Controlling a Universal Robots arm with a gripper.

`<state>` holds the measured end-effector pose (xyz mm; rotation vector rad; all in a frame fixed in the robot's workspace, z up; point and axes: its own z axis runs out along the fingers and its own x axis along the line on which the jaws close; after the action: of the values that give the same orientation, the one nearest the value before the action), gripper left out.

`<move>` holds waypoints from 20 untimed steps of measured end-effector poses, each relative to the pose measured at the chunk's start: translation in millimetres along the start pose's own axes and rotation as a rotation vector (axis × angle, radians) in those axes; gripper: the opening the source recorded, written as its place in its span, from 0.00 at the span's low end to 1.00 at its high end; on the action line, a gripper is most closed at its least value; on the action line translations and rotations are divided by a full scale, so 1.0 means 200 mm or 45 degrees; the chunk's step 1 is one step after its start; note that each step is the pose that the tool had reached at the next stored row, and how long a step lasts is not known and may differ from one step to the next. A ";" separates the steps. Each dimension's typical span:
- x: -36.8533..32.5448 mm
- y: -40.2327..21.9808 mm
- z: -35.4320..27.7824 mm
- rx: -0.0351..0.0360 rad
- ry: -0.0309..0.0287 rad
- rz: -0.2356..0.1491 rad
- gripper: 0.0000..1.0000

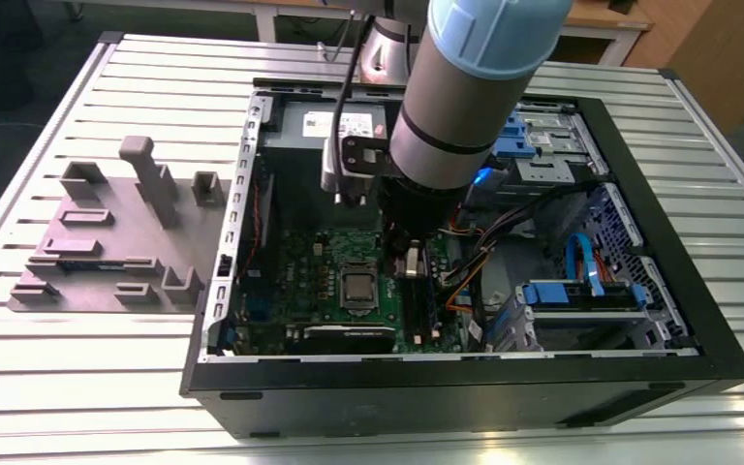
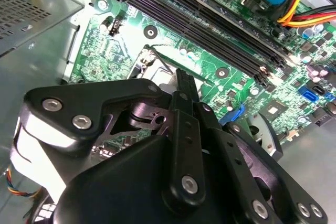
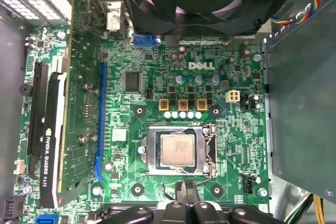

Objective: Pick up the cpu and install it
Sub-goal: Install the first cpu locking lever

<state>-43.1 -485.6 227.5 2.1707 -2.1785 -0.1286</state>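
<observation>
Right of the graphics card in the first wrist view, the cpu lies flat in its socket, likely light, stiff, fragile, best pinched by opposite edges; the empty gripper, fingers pressed together, hovers just beside it.

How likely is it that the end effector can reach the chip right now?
Probably yes. The chip lies uncovered on the board, and the end effector hangs just beside it with nothing between them. The metal frame around the chip may hinder gripping its edges.
</observation>
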 end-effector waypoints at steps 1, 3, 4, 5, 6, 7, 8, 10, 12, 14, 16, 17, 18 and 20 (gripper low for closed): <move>0.003 0.000 0.001 0.0000 0.0000 -0.001 0.11; 0.007 0.000 0.003 0.0000 0.0002 -0.002 0.11; 0.009 0.000 0.004 0.0000 0.0002 -0.003 0.11; 0.010 -0.001 0.007 0.0001 0.0002 -0.004 0.11; 0.012 -0.001 0.010 0.0000 0.0004 -0.004 0.11; 0.014 -0.001 0.014 0.0000 0.0005 -0.005 0.11; 0.016 -0.002 0.019 0.0000 0.0006 -0.006 0.11; 0.021 -0.003 0.028 -0.0001 0.0009 -0.009 0.11; 0.027 -0.004 0.036 -0.0002 0.0012 -0.011 0.11; 0.034 -0.005 0.042 -0.0002 0.0013 -0.014 0.11; 0.046 -0.005 0.045 -0.0001 0.0016 -0.017 0.11; 0.052 -0.005 0.046 -0.0002 0.0020 -0.019 0.11; 0.056 -0.005 0.048 -0.0003 0.0023 -0.020 0.11; 0.059 -0.005 0.053 -0.0002 0.0023 -0.023 0.11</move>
<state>-43.2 -497.4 216.8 2.1898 -2.1584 -0.1277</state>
